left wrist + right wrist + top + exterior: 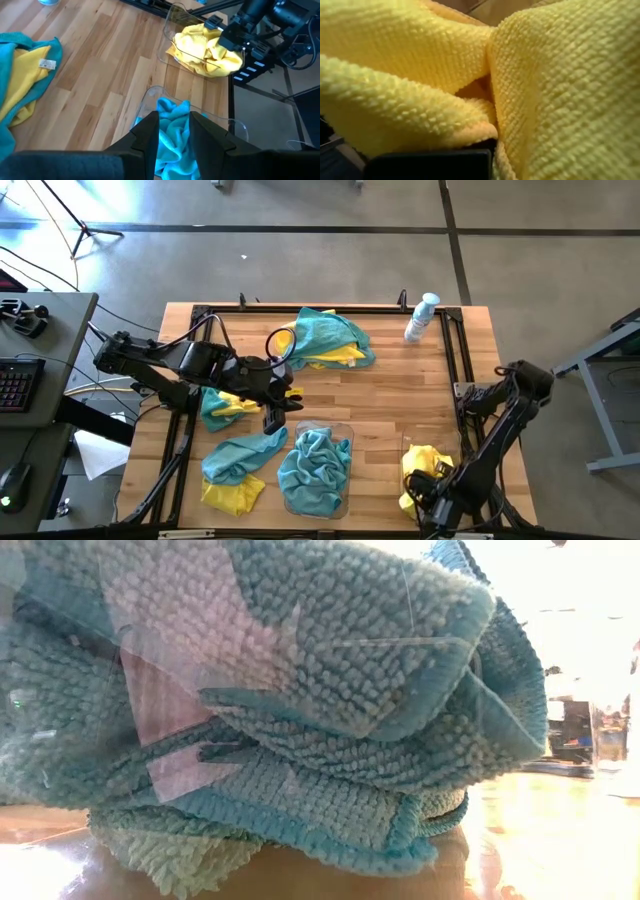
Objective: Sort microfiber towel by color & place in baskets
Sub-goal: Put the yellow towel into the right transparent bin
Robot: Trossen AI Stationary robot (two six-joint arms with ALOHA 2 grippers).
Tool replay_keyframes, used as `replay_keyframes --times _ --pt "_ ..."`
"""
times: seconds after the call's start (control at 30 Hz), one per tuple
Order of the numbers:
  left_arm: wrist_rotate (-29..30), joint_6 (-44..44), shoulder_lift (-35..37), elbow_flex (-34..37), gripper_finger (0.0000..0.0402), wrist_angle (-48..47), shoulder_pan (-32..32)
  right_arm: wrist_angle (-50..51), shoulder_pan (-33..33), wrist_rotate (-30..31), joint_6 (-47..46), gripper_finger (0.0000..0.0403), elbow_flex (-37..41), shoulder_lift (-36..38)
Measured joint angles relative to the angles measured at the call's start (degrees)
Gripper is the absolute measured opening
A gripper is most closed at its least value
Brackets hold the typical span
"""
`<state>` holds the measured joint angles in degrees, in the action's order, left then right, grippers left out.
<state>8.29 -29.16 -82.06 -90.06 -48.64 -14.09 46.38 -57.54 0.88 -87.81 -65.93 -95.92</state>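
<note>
Teal towels (315, 470) fill a clear basket (342, 426) at the near middle of the table and press against its wall in the low view (300, 690). My left gripper (275, 418) hangs open just left of that basket. In its wrist view (174, 137) the teal towels (172, 112) show between its fingers, lower down. A yellow towel (425, 463) lies in a second clear basket (172, 17) near the right edge. My right gripper (432, 485) is down in that yellow towel (205, 50), which fills its wrist view (545, 75).
A teal and yellow heap (325, 340) lies at the far middle, and another (222, 408) lies under my left arm. A teal towel (240, 455) and a yellow one (232, 495) lie near left. A white and blue spray bottle (421, 318) stands far right. Bare wood lies between the baskets.
</note>
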Motion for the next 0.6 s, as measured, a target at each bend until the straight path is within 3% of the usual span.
replay_keyframes --times 0.33,0.6 --pt "0.02 -0.79 0.0 0.0 0.0094 0.04 0.0 -3.08 0.0 -0.67 -0.7 0.0002 3.21 0.24" --pt "0.0 -0.77 0.0 0.0 0.0094 0.04 0.0 -2.93 0.0 -2.99 -1.98 0.0056 3.06 0.9"
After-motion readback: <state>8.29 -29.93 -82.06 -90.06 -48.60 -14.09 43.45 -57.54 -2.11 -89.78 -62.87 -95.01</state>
